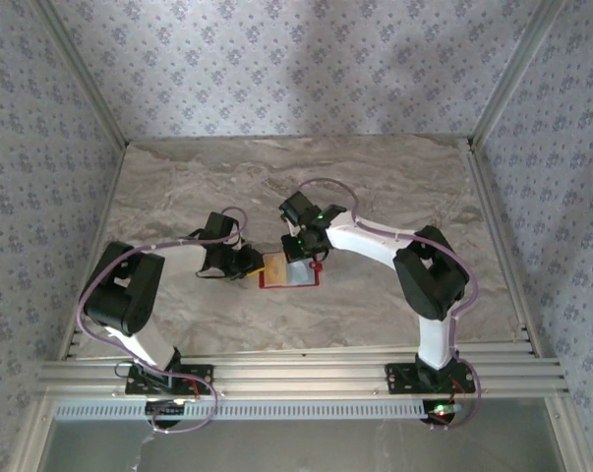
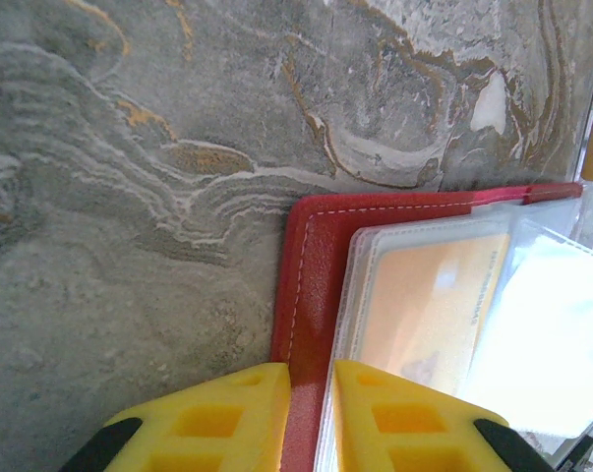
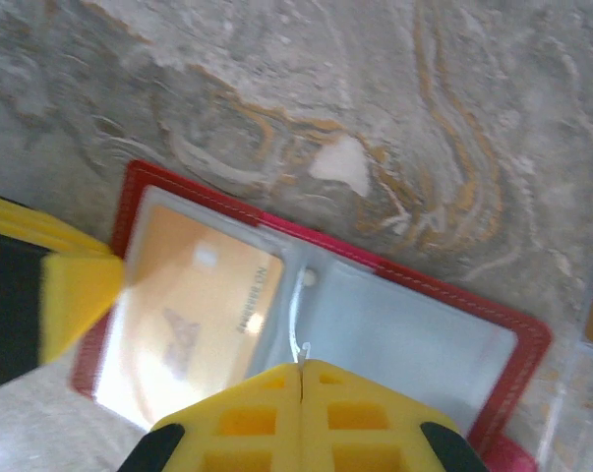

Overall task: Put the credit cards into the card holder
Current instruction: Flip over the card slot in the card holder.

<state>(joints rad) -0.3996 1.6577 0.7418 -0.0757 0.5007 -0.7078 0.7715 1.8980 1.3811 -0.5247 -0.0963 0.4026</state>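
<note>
Card holder (image 3: pixel 414 329) lies open and flat on the table (image 3: pixel 394 118), clear sleeves up, under both grippers. Its long axis runs across in front of the right gripper (image 3: pixel 303 366), from the far-left corner to the near-right corner.

Right gripper: fingers pressed together with no gap, tips over the fold, just short of the pale snap dot (image 3: pixel 309 279). A thin clear edge meets the tips; can't tell if it's pinched.

1 credit card (image 3: pixel 193 315) sits inside the left sleeve, just left of and ahead of those tips. Its long axis is roughly parallel to the fold, pointing away from the right gripper with a slight tilt.

Left gripper (image 2: pixel 311 383): fingers nearly together, the card holder's red side edge fills the gap, not clamped on it. The credit card is just right of its right finger.
</note>
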